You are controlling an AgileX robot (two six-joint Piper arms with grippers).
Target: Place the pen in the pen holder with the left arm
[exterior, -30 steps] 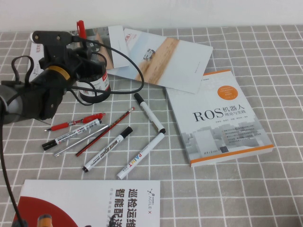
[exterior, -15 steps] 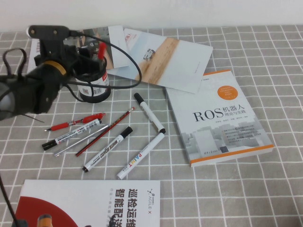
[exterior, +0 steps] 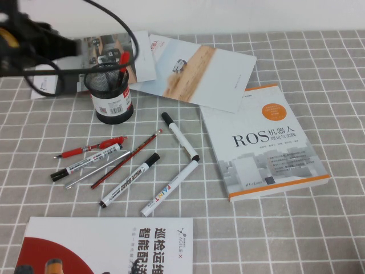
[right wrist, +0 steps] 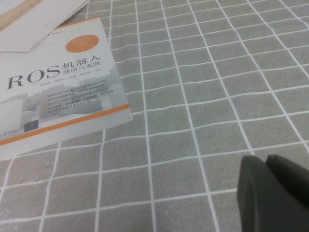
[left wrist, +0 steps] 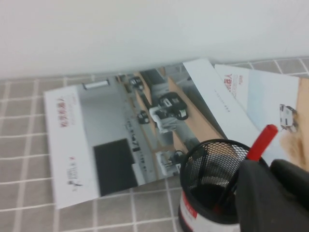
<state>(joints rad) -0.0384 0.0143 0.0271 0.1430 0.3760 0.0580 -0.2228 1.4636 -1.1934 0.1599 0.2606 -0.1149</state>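
One pen [exterior: 122, 60] in holder [exterior: 112, 98]; left [left wrist: 273, 195], right hand [right wrist: 276, 193] clear.

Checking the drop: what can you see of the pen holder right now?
The pen holder is a round black wire-mesh cup with a solid black base and a white barcode label on its side. It stands upright on the grey checked cloth, in front of the brochures. The pen is inside, leaning on the rim, red cap end poking out. The left gripper is beside the cup, not holding it. The right gripper is over bare cloth near the ROS book.
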